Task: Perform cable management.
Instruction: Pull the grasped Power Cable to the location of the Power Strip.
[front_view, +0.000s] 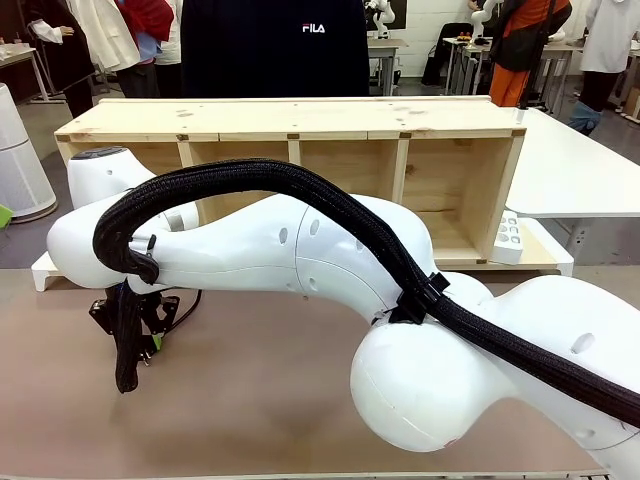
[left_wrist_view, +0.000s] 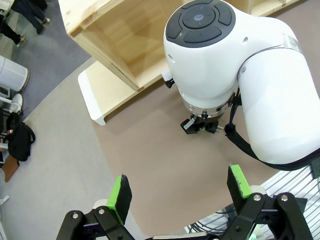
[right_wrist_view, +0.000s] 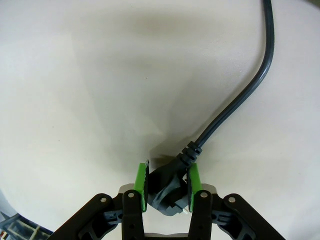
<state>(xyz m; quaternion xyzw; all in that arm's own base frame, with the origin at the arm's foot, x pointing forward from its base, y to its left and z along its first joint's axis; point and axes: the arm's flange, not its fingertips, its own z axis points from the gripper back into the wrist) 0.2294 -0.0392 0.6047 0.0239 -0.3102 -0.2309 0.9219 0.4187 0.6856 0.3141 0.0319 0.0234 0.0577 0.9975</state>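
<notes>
Right gripper (right_wrist_view: 168, 169) clamped on the cable's (right_wrist_view: 241, 97) round plug (right_wrist_view: 167, 192) at bottom centre of its wrist view, the rest trailing off upper right across the table (right_wrist_view: 75, 100), left gripper (left_wrist_view: 180, 192) spread wide and empty: grasp made, tidying itself looks barely started.

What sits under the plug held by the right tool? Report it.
Bare tabletop lies beneath the plug clamped in the right tool. The spot directly below is hidden by the plug itself.

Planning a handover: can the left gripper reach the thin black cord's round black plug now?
Probably not: the right gripper is shut on the round black plug, and the right arm's white wrist above it blocks the open left gripper.
</notes>
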